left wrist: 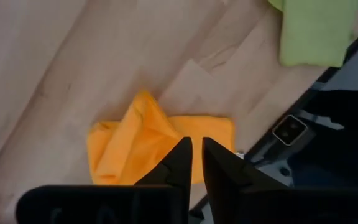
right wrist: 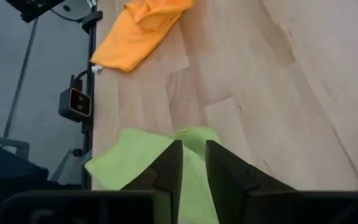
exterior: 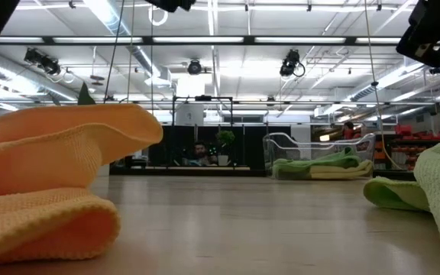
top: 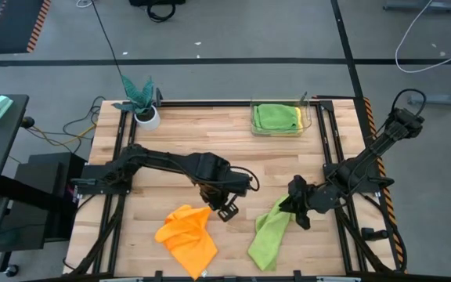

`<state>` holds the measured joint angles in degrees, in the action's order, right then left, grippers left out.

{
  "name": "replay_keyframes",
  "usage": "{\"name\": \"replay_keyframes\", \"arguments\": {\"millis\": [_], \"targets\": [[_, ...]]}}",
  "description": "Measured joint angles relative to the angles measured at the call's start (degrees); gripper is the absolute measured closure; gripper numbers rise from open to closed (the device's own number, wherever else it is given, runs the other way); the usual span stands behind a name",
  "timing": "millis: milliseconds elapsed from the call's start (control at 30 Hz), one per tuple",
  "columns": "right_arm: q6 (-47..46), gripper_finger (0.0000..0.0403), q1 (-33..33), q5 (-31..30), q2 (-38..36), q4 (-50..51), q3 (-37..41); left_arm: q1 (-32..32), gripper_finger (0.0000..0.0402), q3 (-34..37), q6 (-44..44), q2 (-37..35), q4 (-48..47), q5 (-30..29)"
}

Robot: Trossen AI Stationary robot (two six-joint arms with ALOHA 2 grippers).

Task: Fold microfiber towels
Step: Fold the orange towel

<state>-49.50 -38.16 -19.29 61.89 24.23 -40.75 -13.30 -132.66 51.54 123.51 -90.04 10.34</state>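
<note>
An orange towel (top: 186, 239) lies crumpled near the table's front edge, left of centre. My left gripper (top: 227, 210) hangs above its far right corner, fingers pointing down with a narrow gap (left wrist: 197, 152) and nothing between them. A lime green towel (top: 268, 235) lies rumpled to the right. Its far end (top: 280, 207) lies below my right gripper (top: 292, 211), which slants down from the right. In the right wrist view the fingers (right wrist: 193, 158) stand apart, with green cloth showing in the gap. My right gripper stands open over the green towel's far end (right wrist: 194, 140), slanting down from the table's right. The fingers are well above the cloth and do not touch it. The towel lies slack on the table.
A clear container (top: 308, 117) at the far right holds a green towel and a yellow one (top: 276, 117). A teal plant in a white pot (top: 146, 116) stands at the far left corner. Bare wood lies between the towels and the container.
</note>
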Motion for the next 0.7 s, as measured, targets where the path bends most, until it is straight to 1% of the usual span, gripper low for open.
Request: {"name": "replay_keyframes", "arguments": {"millis": [167,300,433,533,600,700], "targets": [[-0.9,0.0310,-0.1,2.0,0.0,0.0,0.0,0.6,0.0341,0.0,-3.1,2.5,0.0,-0.5],[-1.9,0.0308,-1.6,2.1,0.0,0.1,0.0,0.8,0.0328,0.0,-5.5,4.5,0.1,-0.8],[-3.2,0.0308,-3.7,2.1,0.0,0.1,0.0,0.9,0.0318,1.6,-5.0,4.7,0.1,-0.7],[-3.5,0.0308,-5.3,2.0,0.0,0.2,0.0,0.5,0.0318,7.3,-4.4,2.8,0.1,-0.2],[-3.5,0.0308,-6.3,1.9,0.0,0.2,0.0,0.2,0.0321,12.2,-3.3,0.6,0.0,1.5],[-3.6,0.0309,-7.3,0.7,0.0,0.2,0.0,-0.3,0.0326,19.1,0.3,-3.0,0.0,2.0]]}}
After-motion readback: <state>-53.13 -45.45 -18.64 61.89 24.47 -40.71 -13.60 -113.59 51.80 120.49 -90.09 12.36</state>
